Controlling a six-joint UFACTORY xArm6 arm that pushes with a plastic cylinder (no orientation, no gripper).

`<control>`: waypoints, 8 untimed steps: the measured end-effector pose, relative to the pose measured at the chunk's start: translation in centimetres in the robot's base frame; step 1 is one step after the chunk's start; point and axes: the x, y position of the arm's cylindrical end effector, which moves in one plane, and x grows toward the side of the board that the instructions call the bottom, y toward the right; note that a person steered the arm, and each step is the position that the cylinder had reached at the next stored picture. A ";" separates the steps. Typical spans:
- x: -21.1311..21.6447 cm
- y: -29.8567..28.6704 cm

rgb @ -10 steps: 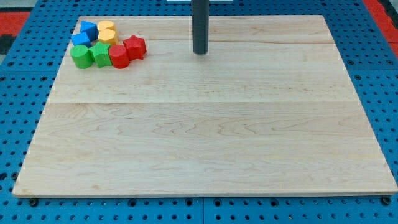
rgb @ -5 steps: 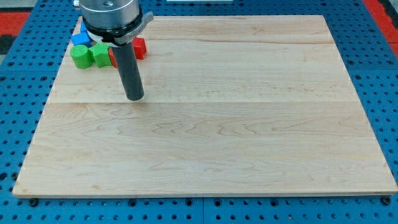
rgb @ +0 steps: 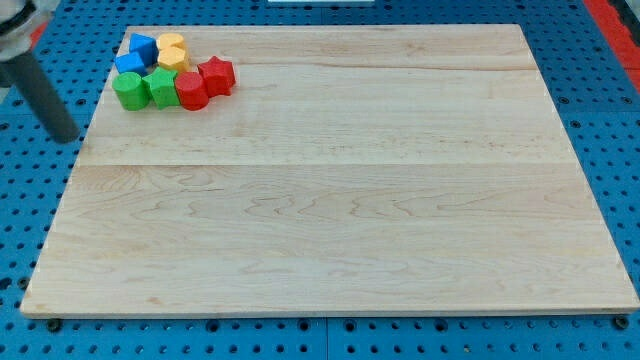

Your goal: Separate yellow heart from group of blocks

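My tip (rgb: 64, 137) sits at the view's far left, just off the board's (rgb: 330, 200) left edge over the blue pegboard (rgb: 30, 220), below and left of the cluster, well apart from every block. No gripper here, just the bare rod, holding nothing. Cluster packs the board's top-left corner: blue block (rgb: 143, 47) and second blue block (rgb: 129, 64) at left, green round block (rgb: 128, 90), green block (rgb: 161, 87), two yellow blocks at the top middle, red block (rgb: 191, 90), red star (rgb: 216, 75) at right. Task block looks like the upper yellow, the yellow heart (rgb: 173, 60), touching the lower yellow block, a blue block at its left. Judgement: it's boxed in from below and left, so coming from here would shove greens too; better to circle to the cluster's top edge or top-left and push the heart out right through a gap, slow, centred contact so it doesn't spin off. Hard to tell: which yellow is really the heart, shapes too small; the rod's upper part is cut off at the view's left top; block contacts inside the cluster unclear.
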 end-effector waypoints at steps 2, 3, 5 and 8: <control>-8.9 0.0; -10.4 -0.1; -13.5 5.3; -13.0 12.5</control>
